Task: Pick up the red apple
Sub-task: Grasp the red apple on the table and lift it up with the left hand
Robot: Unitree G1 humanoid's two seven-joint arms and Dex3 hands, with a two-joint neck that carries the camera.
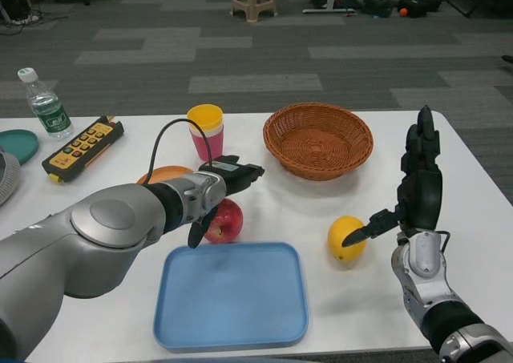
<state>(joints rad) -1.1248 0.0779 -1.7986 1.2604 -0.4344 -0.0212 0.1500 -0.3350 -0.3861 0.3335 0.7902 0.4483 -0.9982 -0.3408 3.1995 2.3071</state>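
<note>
The white rectangular table (481,179) carries everything. The robot's silver left forearm crosses it from the lower left, and its black left hand (218,193) sits directly over the round red apple (225,221), one finger hanging down against the apple's left side and the rest reaching forward past the top of it. Whether those fingers have closed on the fruit cannot be told; the apple looks to be resting on the table, just beyond the middle of the tray's far edge.

The flat light-blue plastic tray (232,295) lies immediately below and in front of the left hand. The round woven brown wicker basket (318,141) stands beyond and to the right of that hand, between the two hands from side to side. An orange plate (163,175) peeks out just behind the left wrist, and a stack of cups, yellow over pink (205,131), stands beyond it. Farther left lie a yellow-and-black button remote (83,147), a clear plastic water bottle with a green label (46,104) and a teal dish (16,146) at the edge.

The right hand (417,191) is raised upright with fingers together, holding nothing; its thumb points at the yellow lemon (345,236) just beside it.
</note>
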